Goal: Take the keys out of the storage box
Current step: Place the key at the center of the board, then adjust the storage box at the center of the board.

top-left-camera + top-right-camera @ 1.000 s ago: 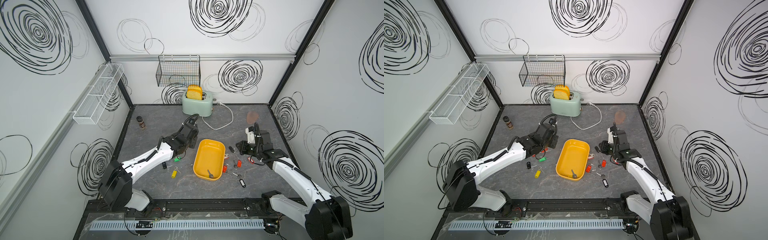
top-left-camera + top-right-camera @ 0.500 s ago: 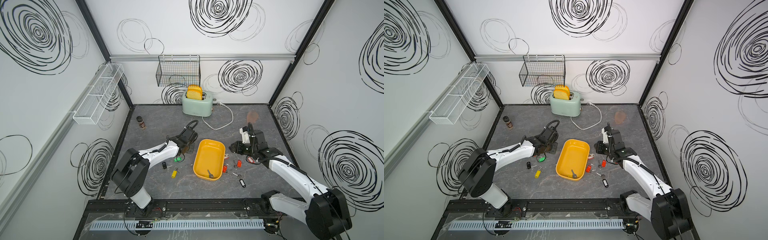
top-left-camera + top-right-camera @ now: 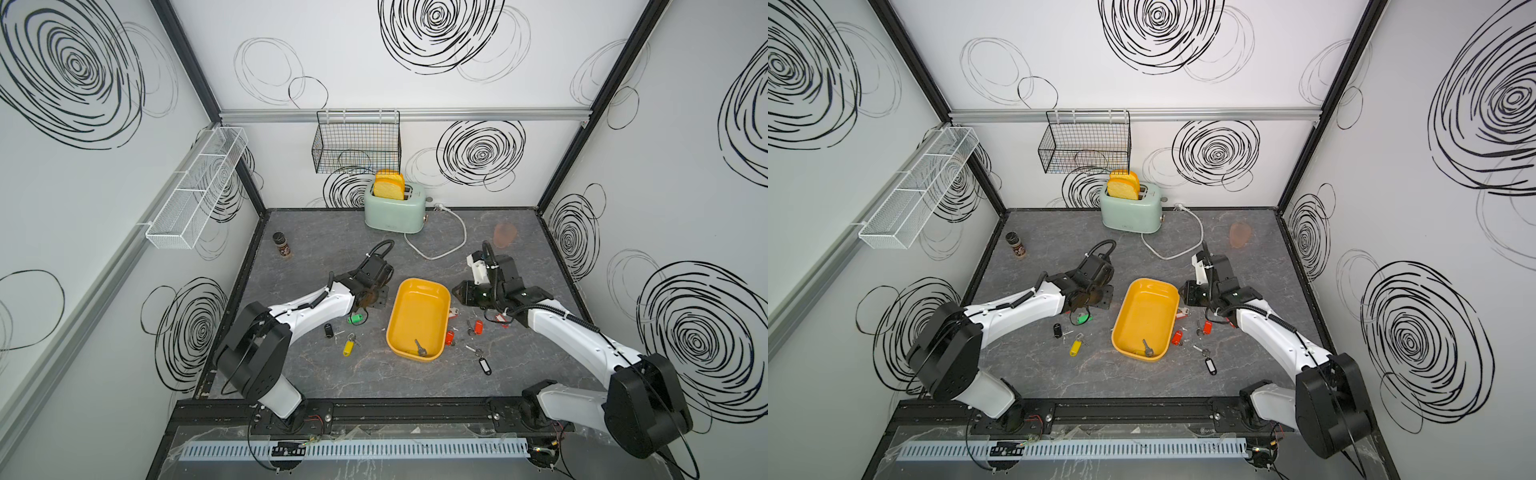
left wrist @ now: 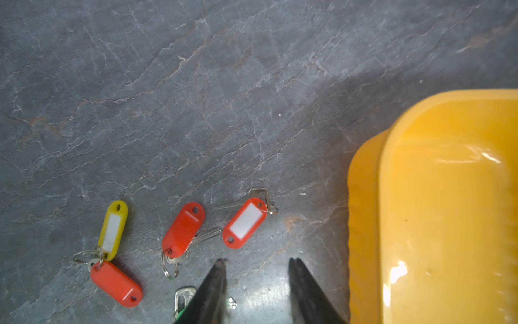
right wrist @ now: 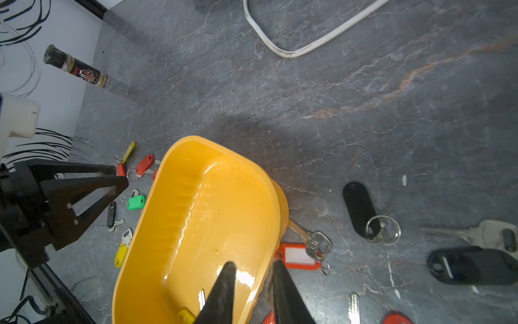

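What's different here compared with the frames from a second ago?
The left gripper dropped low beside the storage box and its jaws opened, empty. The right gripper swung in to the box's rim, jaws apart over it. Box, the key inside it and the scattered keys stayed put.

The storage box (image 3: 417, 309) is a shallow mustard-yellow plastic tray with rounded corners, standing upright and open near the middle of the grey table (image 3: 332, 382), and a silver key (image 3: 420, 348) lies inside it at its near end. Outside it, flat on the table, lie a green-tagged key (image 3: 355, 319), a black-tagged key (image 3: 328, 331) and a yellow-tagged key (image 3: 348, 347) on the left side of the box, and red-tagged keys (image 3: 478, 326) with a second black-tagged key (image 3: 484, 366) on its right side, some just beside its wall.
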Tool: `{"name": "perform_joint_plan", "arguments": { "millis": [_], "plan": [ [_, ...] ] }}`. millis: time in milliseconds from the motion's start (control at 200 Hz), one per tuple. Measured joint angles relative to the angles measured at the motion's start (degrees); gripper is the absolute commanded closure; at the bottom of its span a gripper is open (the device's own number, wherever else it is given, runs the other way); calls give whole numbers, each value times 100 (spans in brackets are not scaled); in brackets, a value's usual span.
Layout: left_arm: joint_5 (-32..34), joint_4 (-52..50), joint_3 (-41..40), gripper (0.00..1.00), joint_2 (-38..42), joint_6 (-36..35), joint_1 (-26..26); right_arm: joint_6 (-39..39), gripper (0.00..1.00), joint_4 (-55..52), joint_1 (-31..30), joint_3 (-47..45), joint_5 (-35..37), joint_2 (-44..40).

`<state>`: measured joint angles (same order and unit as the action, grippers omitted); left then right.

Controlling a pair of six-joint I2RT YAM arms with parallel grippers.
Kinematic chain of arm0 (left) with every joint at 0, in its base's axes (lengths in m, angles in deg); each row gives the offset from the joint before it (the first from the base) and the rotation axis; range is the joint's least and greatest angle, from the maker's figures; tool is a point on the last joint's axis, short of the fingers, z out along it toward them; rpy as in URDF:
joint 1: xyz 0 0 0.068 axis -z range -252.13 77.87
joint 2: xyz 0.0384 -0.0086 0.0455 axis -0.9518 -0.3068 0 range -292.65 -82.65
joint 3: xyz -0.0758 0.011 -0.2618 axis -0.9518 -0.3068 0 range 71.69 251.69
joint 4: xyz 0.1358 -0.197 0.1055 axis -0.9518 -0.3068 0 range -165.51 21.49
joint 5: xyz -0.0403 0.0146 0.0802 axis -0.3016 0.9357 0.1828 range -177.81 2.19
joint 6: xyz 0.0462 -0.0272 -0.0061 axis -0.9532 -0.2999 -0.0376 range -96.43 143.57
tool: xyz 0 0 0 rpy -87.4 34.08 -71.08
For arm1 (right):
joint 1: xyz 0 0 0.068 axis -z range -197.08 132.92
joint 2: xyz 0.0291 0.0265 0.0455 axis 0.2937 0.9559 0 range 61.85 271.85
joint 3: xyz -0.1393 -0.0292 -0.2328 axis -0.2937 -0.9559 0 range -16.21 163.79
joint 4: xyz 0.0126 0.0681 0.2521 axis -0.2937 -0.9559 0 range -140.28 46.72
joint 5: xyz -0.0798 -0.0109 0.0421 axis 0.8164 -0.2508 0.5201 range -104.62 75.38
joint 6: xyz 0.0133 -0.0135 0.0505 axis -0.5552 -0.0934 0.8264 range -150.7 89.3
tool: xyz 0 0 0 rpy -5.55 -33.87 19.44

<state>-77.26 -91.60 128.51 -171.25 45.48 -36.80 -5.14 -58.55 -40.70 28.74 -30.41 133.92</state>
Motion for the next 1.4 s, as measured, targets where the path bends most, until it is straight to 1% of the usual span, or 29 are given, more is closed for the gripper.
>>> {"name": "perform_joint_plan", "arguments": {
  "millis": [45, 110, 155, 325, 410, 450, 595, 775, 860, 1010, 1105, 1226, 1301, 1401],
  "plan": [
    [-83, -42, -81, 49, 243, 15, 2, -50, 67, -33, -26, 153, 7, 151],
    [-245, -94, -221, 46, 603, 72, 11, -144, 64, -96, -46, 363, 28, 376],
    [-387, -109, -343, 42, 863, 111, 33, -214, 61, -138, -55, 481, 50, 520],
    [-1078, -258, -872, 30, 1779, 367, 146, -455, 58, -306, -57, 881, 98, 1082],
    [-1469, -343, -1106, 28, 2072, 461, 195, -588, 57, -398, -57, 1106, 107, 1394],
    [-1670, -372, -1200, 26, 2153, 505, 216, -651, 57, -420, -57, 1196, 105, 1526],
    [-2214, -409, -1495, 22, 2236, 632, 267, -831, 57, -483, -59, 1379, 74, 1860],
    [-2612, -365, -1578, 22, 1954, 695, 358, -994, 57, -529, -107, 1405, -59, 2055],
    [-2693, -326, -1580, 23, 1698, 719, 444, -1040, 57, -535, -177, 1423, -79, 2129],
    [-2693, -221, -1580, 31, 1255, 756, 557, -1067, 60, -533, -221, 1438, -55, 2308],
    [-2643, -192, -1567, 35, 1078, 752, 570, -1062, 64, -546, -221, 1438, 24, 2393],
    [-2490, -219, -1493, 46, 1023, 706, 546, -999, 69, -597, -219, 1438, 164, 2409],
    [-2365, -273, -1392, 55, 949, 634, 485, -953, 76, -625, -208, 1438, 229, 2400],
    [-2234, -302, -1198, 62, 785, 505, 348, -909, 84, -684, -205, 1419, 284, 2328]
  ]
}}
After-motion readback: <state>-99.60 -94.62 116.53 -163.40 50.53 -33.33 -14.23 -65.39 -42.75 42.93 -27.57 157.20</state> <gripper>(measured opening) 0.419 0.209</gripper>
